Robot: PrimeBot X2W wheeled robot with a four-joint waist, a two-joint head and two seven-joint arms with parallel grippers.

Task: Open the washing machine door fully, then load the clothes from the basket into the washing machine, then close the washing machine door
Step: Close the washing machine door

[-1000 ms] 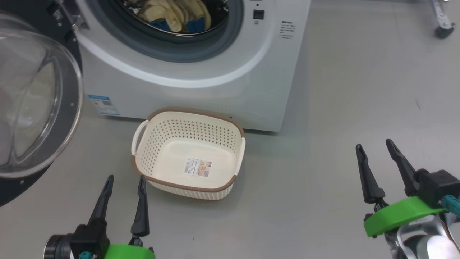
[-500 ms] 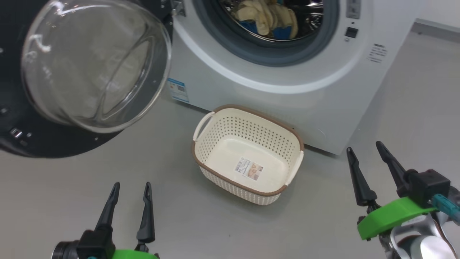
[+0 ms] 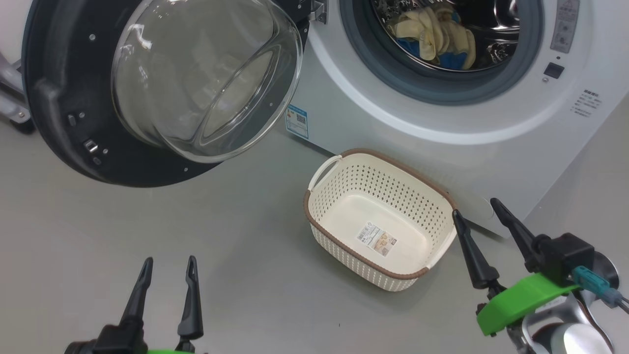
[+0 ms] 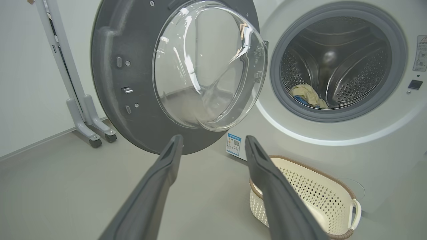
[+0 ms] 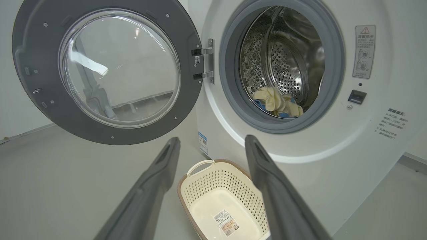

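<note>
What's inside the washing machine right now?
Cream-yellow clothes with blue patches lie bunched at the bottom of the steel drum. How many pieces, and anything beneath them, is hidden.

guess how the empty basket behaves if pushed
The basket is probably light: it is empty, and its plastic walls are perforated. On the smooth floor it would likely slide rather than tip, being low and wide.

The washing machine (image 3: 393,128) stood on the floor (image 3: 221,246), its door (image 3: 64,123) swung out to the left. The clothes (image 3: 432,37) lay inside the machine, low down. The basket (image 3: 373,187) sat on the floor just before the machine. The left claw (image 3: 170,259) hung before the door, and the right claw (image 3: 475,206) was just right of the basket.
</note>
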